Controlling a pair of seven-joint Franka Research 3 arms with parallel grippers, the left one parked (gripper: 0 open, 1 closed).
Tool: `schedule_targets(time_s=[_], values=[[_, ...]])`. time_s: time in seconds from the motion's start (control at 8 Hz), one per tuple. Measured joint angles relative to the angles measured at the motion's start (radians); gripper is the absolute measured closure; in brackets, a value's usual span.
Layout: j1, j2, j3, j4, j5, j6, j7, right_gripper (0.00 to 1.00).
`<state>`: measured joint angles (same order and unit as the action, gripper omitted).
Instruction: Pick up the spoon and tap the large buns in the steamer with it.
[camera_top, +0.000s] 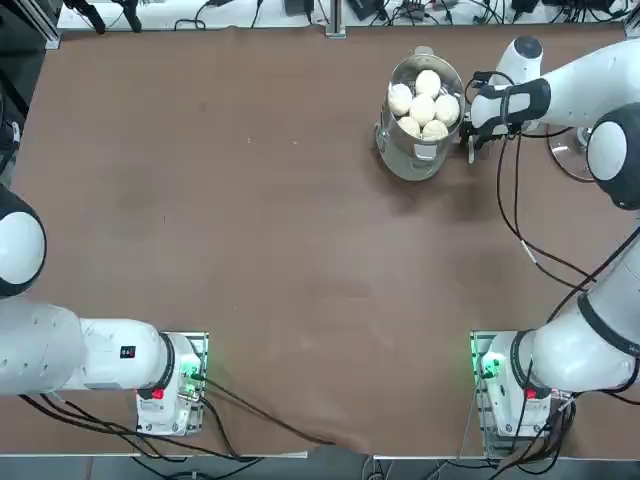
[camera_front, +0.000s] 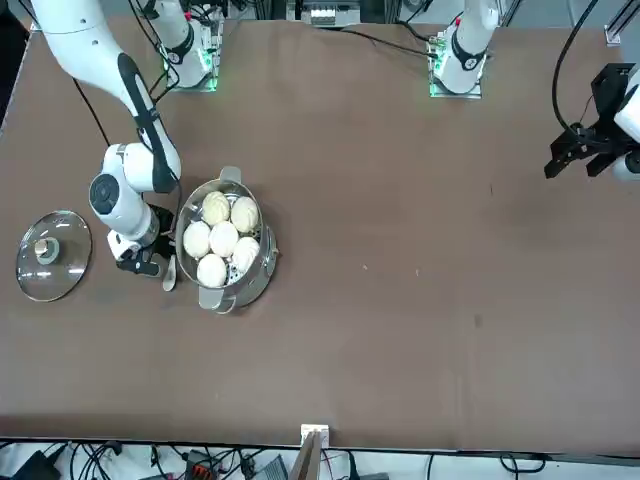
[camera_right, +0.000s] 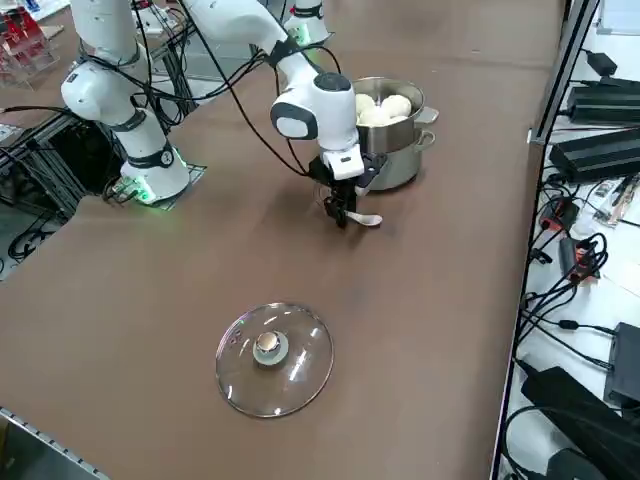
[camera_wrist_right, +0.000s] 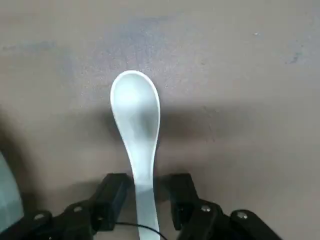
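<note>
Looking down from overhead, we find the right gripper (camera_top: 470, 148) low at the table just beside the steamer (camera_top: 419, 140), on the side toward the table's right edge; the large buns (camera_top: 423, 104) sit clustered inside. The spoon is hidden here. We judge the pick-up step to be in hand.

From the front view, the spoon (camera_front: 169, 272) lies flat on the table between the gripper (camera_front: 150, 262) and the steamer wall (camera_front: 255, 278). The glass lid (camera_front: 52, 255) rests well apart on the far side of the arm.

In the right side view, the spoon bowl (camera_right: 368, 220) pokes out past the fingers. Open table surrounds the gripper toward the lid (camera_right: 275, 357); the steamer is the only near obstacle.

At the wrist, the spoon handle (camera_wrist_right: 144, 185) runs between the two fingers (camera_wrist_right: 113, 196), which stand narrowly apart on either side and not yet clamped. We judge the next move calls for closing on the handle, lifting straight, then clearing the steamer rim before swinging over the buns.
</note>
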<state>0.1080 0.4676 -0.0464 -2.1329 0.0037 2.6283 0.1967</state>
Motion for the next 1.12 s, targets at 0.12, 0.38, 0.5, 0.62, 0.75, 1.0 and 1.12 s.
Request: schedule_targets(time_s=[0.12, 0.38, 0.5, 0.62, 0.75, 1.0, 1.12], values=[[0.000, 0.000, 0.000, 0.001, 0.000, 0.000, 0.000, 0.46], [0.001, -0.001, 0.000, 0.003, 0.000, 0.000, 0.000, 0.56], [0.001, -0.002, 0.000, 0.004, 0.000, 0.000, 0.000, 0.61], [0.001, -0.002, 0.000, 0.004, 0.000, 0.000, 0.000, 0.63], [0.001, -0.002, 0.000, 0.005, 0.000, -0.001, 0.000, 0.72], [0.001, -0.003, 0.000, 0.007, 0.000, -0.002, 0.000, 0.81], [0.001, -0.003, 0.000, 0.007, 0.000, -0.003, 0.000, 0.83]])
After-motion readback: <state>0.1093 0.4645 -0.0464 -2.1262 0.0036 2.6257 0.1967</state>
